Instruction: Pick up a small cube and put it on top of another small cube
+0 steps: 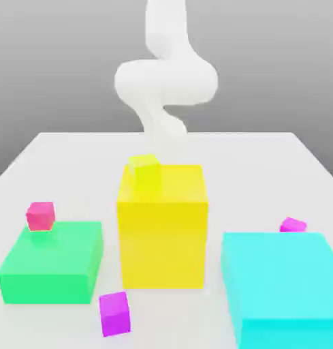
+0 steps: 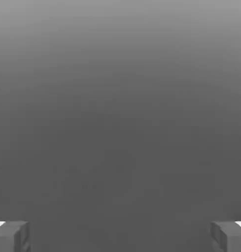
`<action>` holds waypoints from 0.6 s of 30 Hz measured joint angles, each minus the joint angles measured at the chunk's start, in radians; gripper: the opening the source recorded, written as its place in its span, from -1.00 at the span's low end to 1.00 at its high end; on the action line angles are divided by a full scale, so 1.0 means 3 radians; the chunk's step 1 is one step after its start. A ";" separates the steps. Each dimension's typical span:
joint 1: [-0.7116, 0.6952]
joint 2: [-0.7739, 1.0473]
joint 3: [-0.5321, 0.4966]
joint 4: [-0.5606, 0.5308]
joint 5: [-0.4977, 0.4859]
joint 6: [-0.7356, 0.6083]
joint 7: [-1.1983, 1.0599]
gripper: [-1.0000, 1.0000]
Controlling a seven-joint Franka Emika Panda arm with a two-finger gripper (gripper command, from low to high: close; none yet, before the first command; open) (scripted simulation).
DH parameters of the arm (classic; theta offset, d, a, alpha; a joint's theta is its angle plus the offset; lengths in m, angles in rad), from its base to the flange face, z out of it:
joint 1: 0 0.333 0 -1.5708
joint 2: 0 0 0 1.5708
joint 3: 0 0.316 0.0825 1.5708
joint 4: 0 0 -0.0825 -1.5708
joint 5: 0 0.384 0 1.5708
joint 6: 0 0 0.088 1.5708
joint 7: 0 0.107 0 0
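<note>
Exterior view: nearest the camera, a tiny plain magenta-purple small cube [image 1: 115, 313] lies on the white table [image 1: 53, 153] just in front of the tall yellow block [image 1: 162, 228], off its lower corner toward the exterior view's left, free on all sides and probably the easier pick. To that same side of the yellow block sits a low green block [image 1: 52, 262] with a small pink-red cube [image 1: 41, 215] at its far edge. On the other side stands a big cyan block [image 1: 284, 286], and a second tiny magenta cube [image 1: 292, 224] peeks out behind it. A small yellow cube [image 1: 144, 168] rests on the yellow block's top. Farthest back rises the white robot arm [image 1: 165, 75]. In the hand view, the gripper [image 2: 120, 236] has its fingers spread wide and grips nothing.
</note>
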 joint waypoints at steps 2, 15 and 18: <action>0.0216 0.0163 -0.0028 -0.0105 0.0043 0.0110 -0.0333 0.00; 0.1493 0.1168 -0.0088 -0.0747 0.0272 0.0774 -0.2347 0.00; 0.1749 0.1399 -0.0052 -0.0895 0.0320 0.0928 -0.2806 0.00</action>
